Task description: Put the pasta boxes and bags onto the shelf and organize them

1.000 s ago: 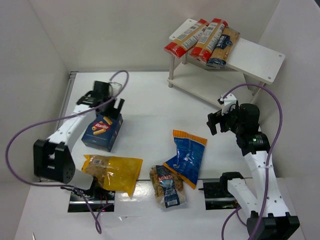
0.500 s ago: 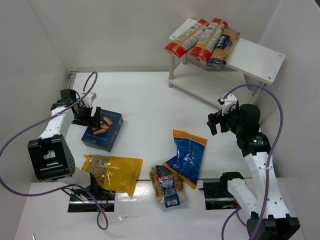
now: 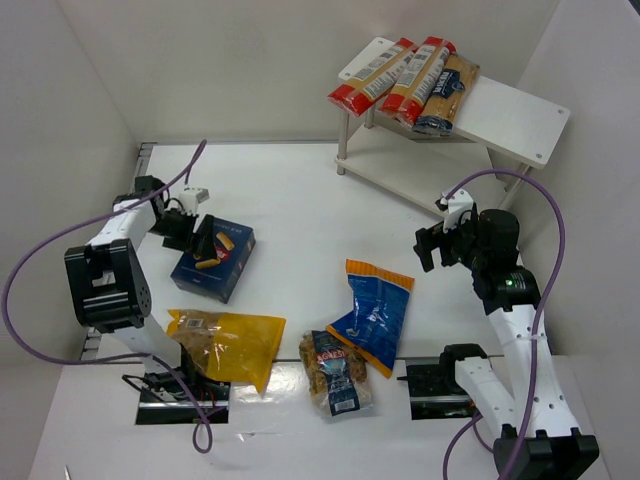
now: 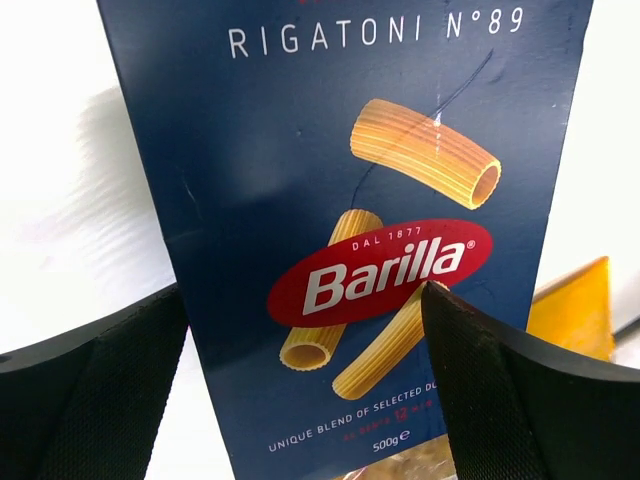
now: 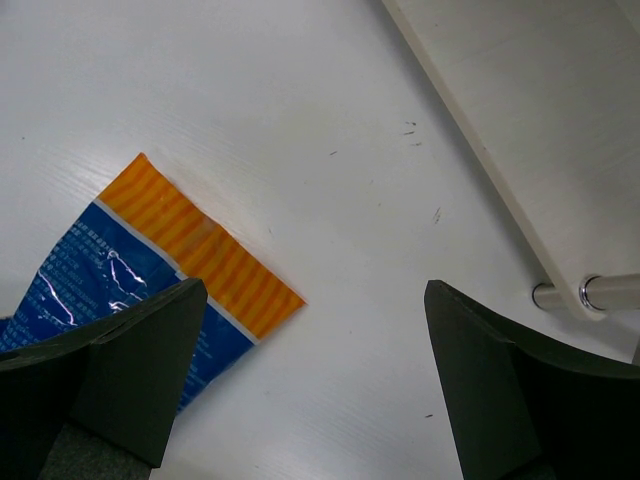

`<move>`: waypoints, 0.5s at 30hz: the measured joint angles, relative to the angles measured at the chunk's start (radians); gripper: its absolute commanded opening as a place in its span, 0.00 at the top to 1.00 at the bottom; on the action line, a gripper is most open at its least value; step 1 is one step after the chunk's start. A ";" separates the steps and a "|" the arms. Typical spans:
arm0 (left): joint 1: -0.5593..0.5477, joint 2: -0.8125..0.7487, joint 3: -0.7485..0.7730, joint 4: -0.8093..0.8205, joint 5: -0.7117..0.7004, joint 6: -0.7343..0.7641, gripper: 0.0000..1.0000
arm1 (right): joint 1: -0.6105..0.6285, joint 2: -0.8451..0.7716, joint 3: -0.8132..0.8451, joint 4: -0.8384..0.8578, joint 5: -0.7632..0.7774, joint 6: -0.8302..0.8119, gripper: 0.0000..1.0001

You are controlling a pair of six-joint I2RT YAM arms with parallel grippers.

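Note:
The dark blue pasta box (image 3: 218, 265) lies flat on the table at the left. It fills the left wrist view (image 4: 340, 180). My left gripper (image 3: 205, 240) is open at the box's far-left end (image 4: 305, 290), one finger by the left edge and the other over the right side of the face. The yellow bag (image 3: 225, 343), the blue bag with the orange top (image 3: 372, 315) and the small clear bag (image 3: 335, 372) lie at the front. My right gripper (image 3: 435, 245) is open and empty above bare table (image 5: 315, 285), right of the blue bag's orange top (image 5: 200, 250). The white shelf (image 3: 510, 115) stands at the back right.
Long red-ended spaghetti packs (image 3: 405, 75) lie across the left half of the shelf's top board. The lower board (image 3: 420, 175) shows nothing on it. In the right wrist view, a shelf board (image 5: 520, 120) and a metal leg (image 5: 590, 293) are close on the right. A yellow bag corner (image 4: 575, 310) lies in front of the box.
My left gripper swung out to the left of the box, then came in over its left end. The box shifted slightly to the right. The right arm has not moved.

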 measured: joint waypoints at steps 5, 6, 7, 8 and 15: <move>-0.098 0.046 0.048 -0.013 0.021 -0.005 0.01 | 0.000 0.000 0.000 0.000 0.005 0.001 0.02; -0.121 0.052 0.058 -0.014 0.022 -0.008 0.01 | 0.000 0.000 0.000 0.000 0.005 0.001 0.02; -0.146 0.061 0.069 -0.015 0.021 -0.011 0.01 | 0.000 0.000 0.000 0.000 0.006 0.001 0.02; -0.167 0.069 0.079 -0.014 0.021 -0.014 0.01 | 0.000 0.000 0.000 0.000 0.007 0.001 0.02; -0.343 0.163 0.198 0.005 0.016 -0.085 0.01 | 0.000 0.000 0.000 0.000 0.011 0.001 0.02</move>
